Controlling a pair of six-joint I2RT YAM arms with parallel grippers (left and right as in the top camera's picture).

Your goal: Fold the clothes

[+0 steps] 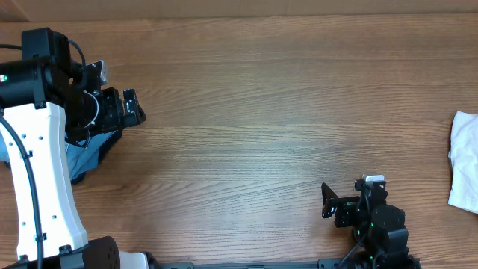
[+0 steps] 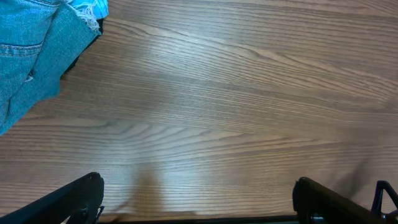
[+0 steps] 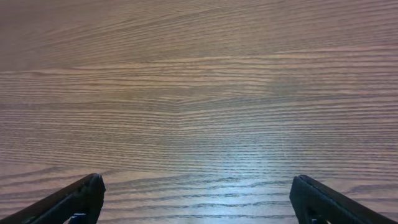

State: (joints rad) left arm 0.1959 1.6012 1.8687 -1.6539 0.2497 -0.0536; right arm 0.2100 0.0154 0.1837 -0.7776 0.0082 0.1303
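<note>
Light-blue denim jeans (image 1: pixel 84 153) lie bunched at the table's left edge, mostly hidden under my left arm. In the left wrist view the jeans (image 2: pixel 34 53) fill the top left corner, with a frayed hem showing and a dark edge beneath them. My left gripper (image 1: pixel 133 107) is open and empty just right of the jeans; its fingertips (image 2: pixel 198 193) hang over bare wood. My right gripper (image 1: pixel 327 202) is open and empty near the front edge; its fingers (image 3: pixel 198 196) show only bare wood. A cream-white garment (image 1: pixel 466 161) lies at the right edge.
The wooden table (image 1: pixel 261 112) spans the whole view. The left arm's white body (image 1: pixel 37 179) covers the front left corner. The right arm's base (image 1: pixel 377 232) sits at the front edge.
</note>
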